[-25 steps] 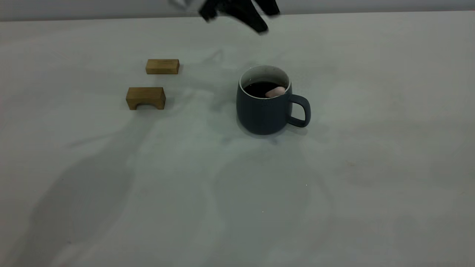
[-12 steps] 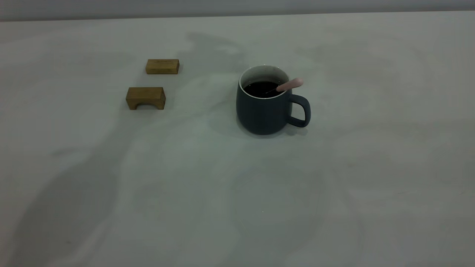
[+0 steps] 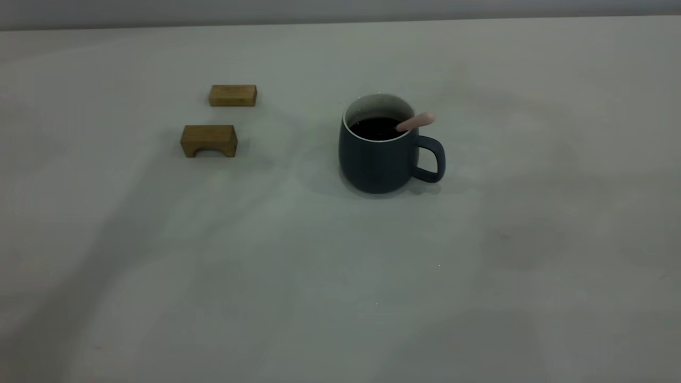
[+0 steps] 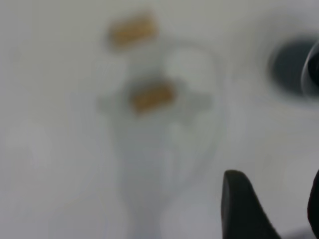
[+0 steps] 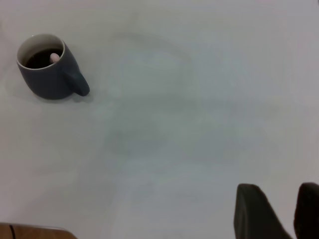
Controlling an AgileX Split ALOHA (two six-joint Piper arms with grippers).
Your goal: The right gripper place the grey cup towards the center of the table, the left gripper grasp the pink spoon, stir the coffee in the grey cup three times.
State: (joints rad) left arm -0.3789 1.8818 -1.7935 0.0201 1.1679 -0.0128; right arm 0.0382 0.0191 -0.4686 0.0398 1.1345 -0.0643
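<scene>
The table (image 3: 319, 276) is big, pale and flat, and it fills almost all of the outside view. Neither arm shows up in that view.

The grey cup (image 3: 379, 146) stands up straight near the middle of the table. Its handle sticks out to one side. The cup is far from both grippers. Dark, shiny coffee (image 3: 375, 127) sits inside it.

The left gripper (image 4: 271, 209) hangs high over the table. Its two black fingers (image 4: 244, 209) have a gap between them, and nothing is in that gap. The cup is off to one side of this gripper, well apart from it.

The right gripper (image 5: 281, 211) also hangs over a bare part of the table. Its fingers are spread a little and hold nothing. The cup is well away from it.

Two small wooden blocks are out in front of the left gripper. One is flat (image 3: 232, 96). The other has an arch cut under it (image 3: 208, 140). They lie near each other but do not touch.

The pink spoon (image 3: 416, 122) is the smallest thing. It leans in the cup, with its pink handle resting on the rim above the cup's handle. No gripper touches it.
</scene>
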